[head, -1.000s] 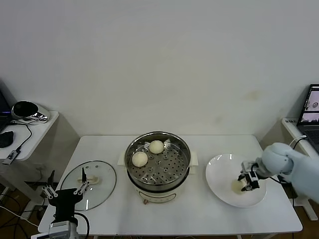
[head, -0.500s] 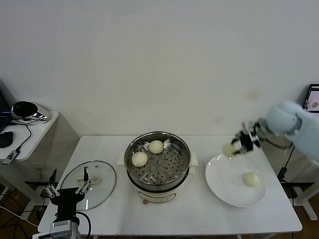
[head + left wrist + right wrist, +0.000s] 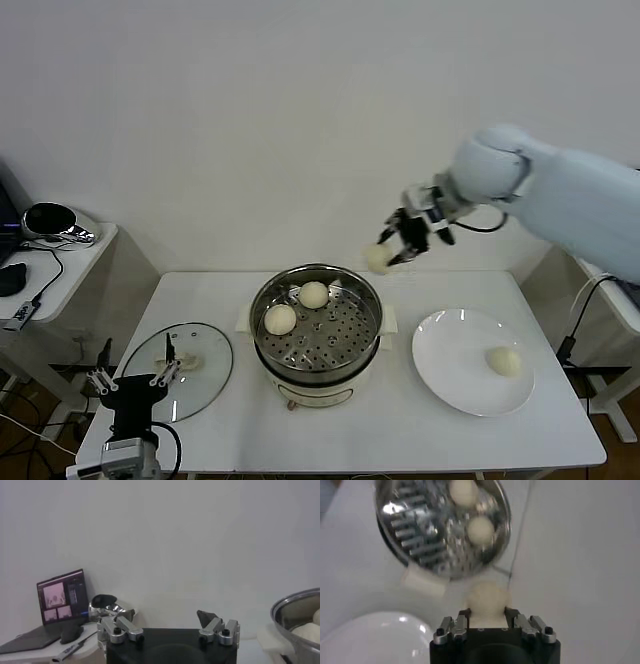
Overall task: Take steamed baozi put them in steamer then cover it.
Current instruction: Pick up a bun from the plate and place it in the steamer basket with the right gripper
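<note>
Robot's right gripper [image 3: 392, 248] carrying a round cream-white dough bun [image 3: 378, 259] toward a shiny stainless-steel steamer pot [image 3: 316, 330].

Jaws pinching the bun, it is hovering right of centre in the head view, above the pot's far right rim. Two buns [image 3: 296, 307] are sitting inside; one [image 3: 503, 361] is lying on the flat white plate [image 3: 450, 378], lower right. The left gripper [image 3: 128, 384], jaws spread, is waiting lower left beside the round glass lid [image 3: 205, 370].

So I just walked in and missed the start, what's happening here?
The right gripper holds a baozi in the air beside the steamer, which already has two buns on its tray. One more bun waits on the white plate. The glass cover lies on the table, with the open left gripper idle near it.
</note>
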You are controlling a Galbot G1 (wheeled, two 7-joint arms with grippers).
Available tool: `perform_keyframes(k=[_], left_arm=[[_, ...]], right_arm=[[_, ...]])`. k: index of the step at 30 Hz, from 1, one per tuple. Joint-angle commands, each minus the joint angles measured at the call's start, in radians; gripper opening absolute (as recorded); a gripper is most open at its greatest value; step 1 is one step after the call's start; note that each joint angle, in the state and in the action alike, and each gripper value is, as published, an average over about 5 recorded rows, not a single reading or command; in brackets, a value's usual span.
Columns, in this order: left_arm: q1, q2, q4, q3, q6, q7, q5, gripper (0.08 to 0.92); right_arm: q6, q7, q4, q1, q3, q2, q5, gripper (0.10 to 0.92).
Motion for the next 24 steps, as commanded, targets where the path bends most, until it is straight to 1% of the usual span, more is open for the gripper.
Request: perform_keyframes(k=[1, 7, 12, 24], left_arm=[[0.001, -0.003, -0.002, -0.016, -0.001, -0.001, -0.001, 0.823], [0.002, -0.013, -0.008, -0.024, -0.002, -0.002, -0.001, 0.823], [-0.002, -0.024, -0.009, -0.026, -0.002, -0.004, 0.0, 0.823], [-0.009, -0.031, -0.006, -0.029, -0.002, -0.004, 0.0, 0.823]], right_arm=[[0.22, -0.017, 0.028, 0.026, -0.116, 0.247, -0.039, 0.467], [0.39, 0.002, -0.002, -0.02, -0.15, 0.305, -0.208, 0.467], [0.478, 0.027, -0.004, -0.066, -0.151, 0.324, -0.32, 0.467], [0.609, 0.052, 0.02, -0.111, -0.155, 0.324, -0.423, 0.467]])
